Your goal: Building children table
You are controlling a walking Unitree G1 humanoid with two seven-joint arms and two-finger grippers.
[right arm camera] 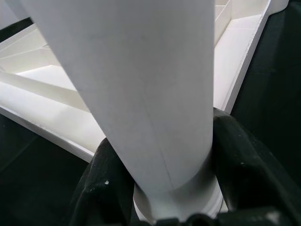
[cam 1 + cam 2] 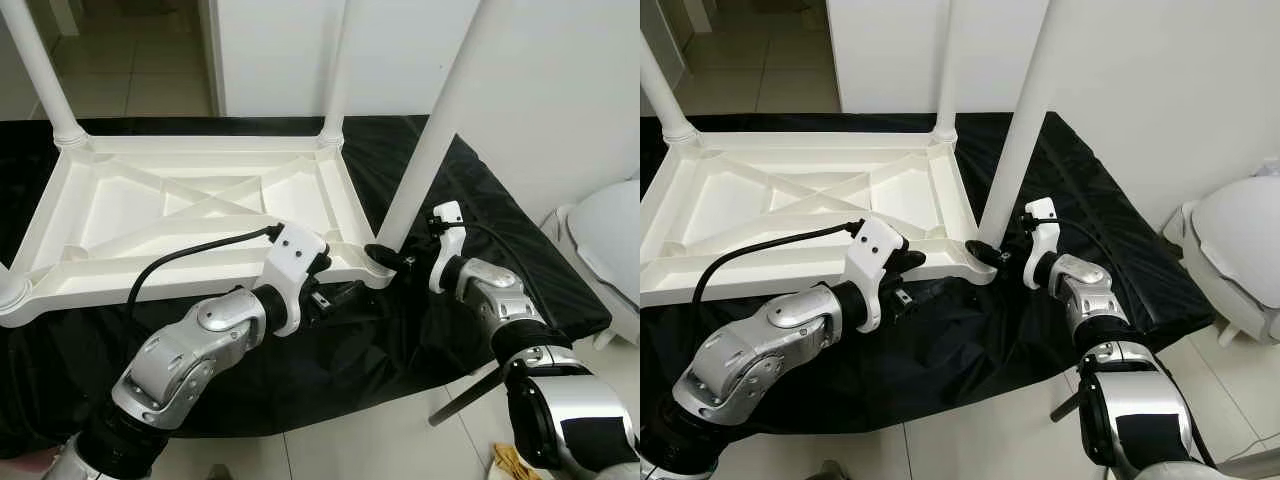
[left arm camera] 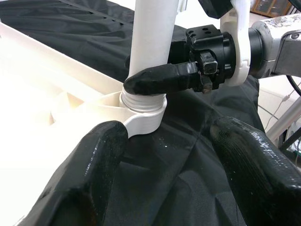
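While the tabletop [image 2: 190, 215] is lying upside down on the black cloth [image 2: 330, 350], ribs up, I am seeing legs already standing in three corners: one at the far left [image 2: 40, 75], one at the near left [image 2: 12, 290], and one at the far right [image 2: 335, 70]. My left gripper [image 3: 169, 174] is hovering just short of the near right corner socket [image 3: 143, 110], its fingers [image 3: 96, 160] spread apart over the cloth and not touching the socket. Further right, my right gripper [image 1: 160, 179] is clamping the fourth leg [image 2: 440, 120] low down, right where its base is sitting in that socket; the leg is leaning slightly to the right. At the far right, a white rounded object [image 2: 610, 235] is sitting on the tiled floor [image 2: 370, 445].
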